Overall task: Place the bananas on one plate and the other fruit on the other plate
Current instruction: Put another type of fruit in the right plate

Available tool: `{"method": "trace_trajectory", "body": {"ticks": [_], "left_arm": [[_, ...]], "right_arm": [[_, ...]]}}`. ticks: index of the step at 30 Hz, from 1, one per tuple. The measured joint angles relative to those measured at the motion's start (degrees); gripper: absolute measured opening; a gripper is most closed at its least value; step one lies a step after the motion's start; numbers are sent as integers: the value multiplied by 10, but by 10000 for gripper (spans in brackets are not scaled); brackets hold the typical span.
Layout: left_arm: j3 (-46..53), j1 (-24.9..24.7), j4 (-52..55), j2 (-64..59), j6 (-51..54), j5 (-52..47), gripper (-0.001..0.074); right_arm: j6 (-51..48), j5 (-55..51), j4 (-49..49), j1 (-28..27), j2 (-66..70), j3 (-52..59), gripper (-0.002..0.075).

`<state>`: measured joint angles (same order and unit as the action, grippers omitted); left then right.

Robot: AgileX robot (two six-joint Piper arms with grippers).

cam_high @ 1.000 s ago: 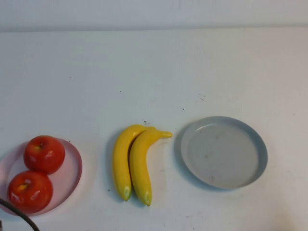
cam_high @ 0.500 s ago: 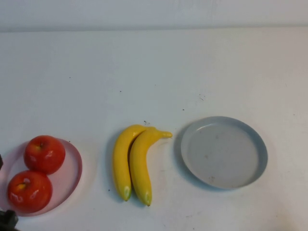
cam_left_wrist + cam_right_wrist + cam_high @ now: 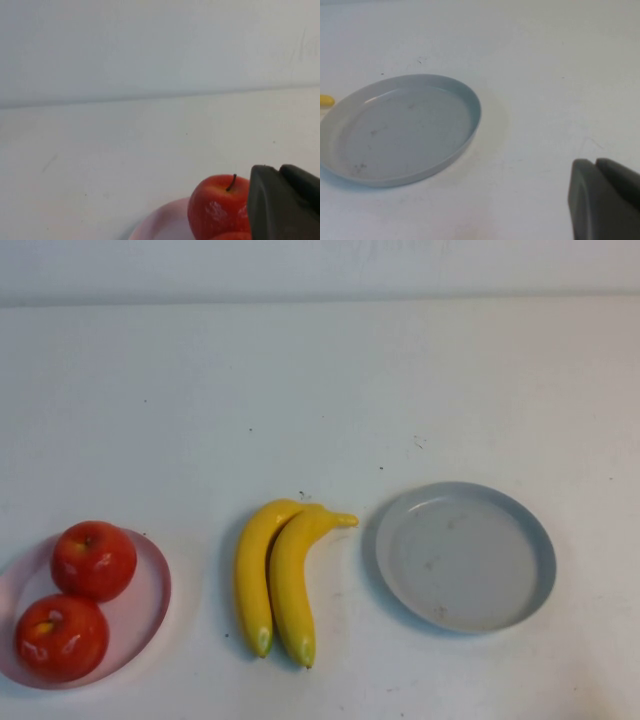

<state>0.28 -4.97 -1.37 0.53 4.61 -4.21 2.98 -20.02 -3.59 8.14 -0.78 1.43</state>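
Observation:
Two yellow bananas lie side by side on the white table between the plates. Two red apples sit on the pink plate at the near left. The grey plate at the right is empty. Neither arm shows in the high view. My left gripper is shut and empty, up in the air short of the apples on the pink plate. My right gripper is shut and empty, over bare table beside the grey plate. A banana tip shows past that plate.
The white table stretches bare behind the fruit to a pale back wall. A few small dark specks mark the table top.
The dark piece of my left arm at the high view's near left corner has drawn back out of that view. The fruit and plates have not moved.

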Motion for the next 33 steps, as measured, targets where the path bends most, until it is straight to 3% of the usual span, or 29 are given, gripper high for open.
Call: {"method": "trace_trajectory", "body": {"ticks": [8,17,33], "left_arm": [[11,1,3,1,-6,-44,1],[12,1,20,1,-9,-171,1],[12,1,21,1,-10,-173,1]], "right_arm": [[0,0,0,0,0,0,-17],[0,0,0,0,0,0,-17],[0,0,0,0,0,0,-17]]}}
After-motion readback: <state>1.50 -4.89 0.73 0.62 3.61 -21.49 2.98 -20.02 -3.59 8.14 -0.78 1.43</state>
